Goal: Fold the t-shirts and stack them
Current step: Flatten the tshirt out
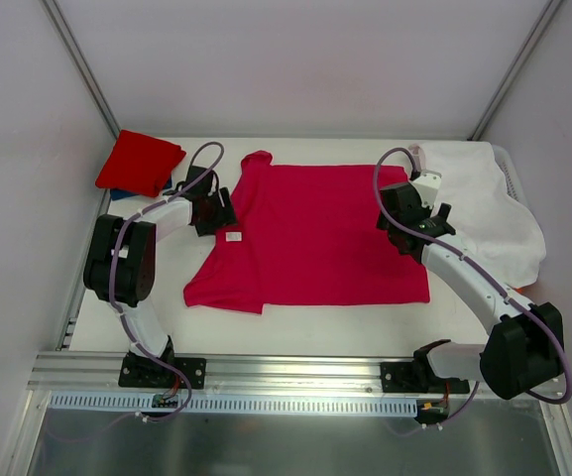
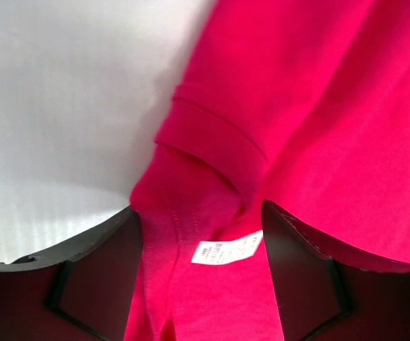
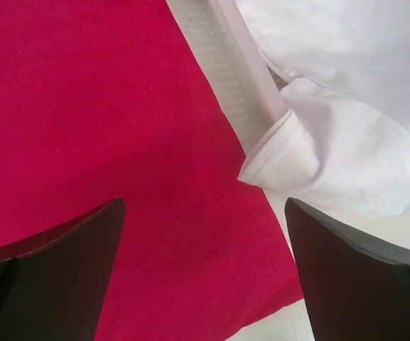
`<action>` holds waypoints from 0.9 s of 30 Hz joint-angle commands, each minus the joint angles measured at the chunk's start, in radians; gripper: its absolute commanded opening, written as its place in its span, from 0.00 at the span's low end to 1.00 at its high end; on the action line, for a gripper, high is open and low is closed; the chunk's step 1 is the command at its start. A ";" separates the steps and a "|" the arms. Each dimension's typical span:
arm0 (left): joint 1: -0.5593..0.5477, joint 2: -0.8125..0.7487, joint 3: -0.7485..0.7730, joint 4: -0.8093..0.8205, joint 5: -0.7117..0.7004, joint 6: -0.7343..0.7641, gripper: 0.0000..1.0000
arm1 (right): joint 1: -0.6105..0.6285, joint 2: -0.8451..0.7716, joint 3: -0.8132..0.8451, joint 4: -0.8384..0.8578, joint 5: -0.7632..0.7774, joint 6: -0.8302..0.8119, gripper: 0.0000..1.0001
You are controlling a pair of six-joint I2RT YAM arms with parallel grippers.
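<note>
Crimson-pink cloth t-shirt (image 1: 315, 233): spread flat at centre of white table top (image 1: 315, 327), neck end twd left arm, hem end twd right arm. One sleeve pointing to far side, near-left part folded over w/ a doubled edge. Small white neck tag (image 2: 226, 249) lying face up just inside collar.

Left gripper (image 2: 201, 220): down over collar, black fingers (image 2: 98, 277) apart, bunched collar fold and tag sitting between them. Cloth reaching both finger edges in wrist view; whether pressed or just touched, can't tell.

Right gripper (image 3: 205, 206): over shirt's right edge, fingers (image 3: 55, 277) spread wide, nothing between them but flat shirt cloth and a strip of table below. No grip on anything.

Brighter red cloth t-shirt (image 1: 139, 162): folded into a squarish pad at far-left corner, well apart from crimson one. Blue cloth t-shirt (image 1: 171, 183): only a sliver showing under red pad's near edge.

White cloth garment (image 1: 484, 203): heaped at right, draped over rim of white mesh basket (image 1: 509, 174), a hemmed fold hanging near crimson shirt's right edge, just beside right gripper.
</note>
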 commanded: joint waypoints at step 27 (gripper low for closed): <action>0.026 -0.043 -0.019 0.082 -0.191 -0.021 0.09 | 0.019 0.042 0.011 0.007 0.021 0.005 1.00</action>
